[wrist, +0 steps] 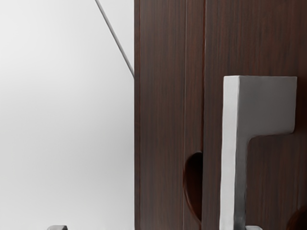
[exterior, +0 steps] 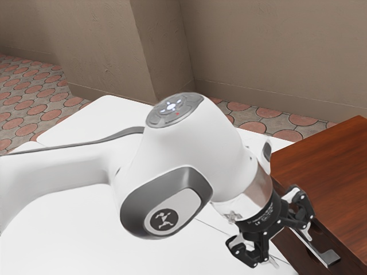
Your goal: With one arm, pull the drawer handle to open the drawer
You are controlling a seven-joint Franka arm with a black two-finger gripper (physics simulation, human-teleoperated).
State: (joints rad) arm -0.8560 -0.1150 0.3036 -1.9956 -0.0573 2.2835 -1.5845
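Note:
A dark wooden cabinet (exterior: 327, 166) stands at the exterior view's right, its front facing the white table. A silver L-shaped drawer handle (exterior: 319, 250) sticks out from that front, low down. My black gripper (exterior: 279, 240) hangs just in front of the cabinet, open, its fingers spread wide beside the handle. In the wrist view the handle (wrist: 234, 158) runs along the dark drawer front (wrist: 168, 96). Two grey fingertips (wrist: 57, 227) peek in at the edge, one over the white table and one close against the handle. Neither grips it.
The white table (exterior: 74, 229) stretches under my arm and up to the cabinet. My own bulky white arm link (exterior: 189, 166) covers much of the exterior view. Brown walls (exterior: 275, 46) and a tiled floor (exterior: 34, 97) lie behind.

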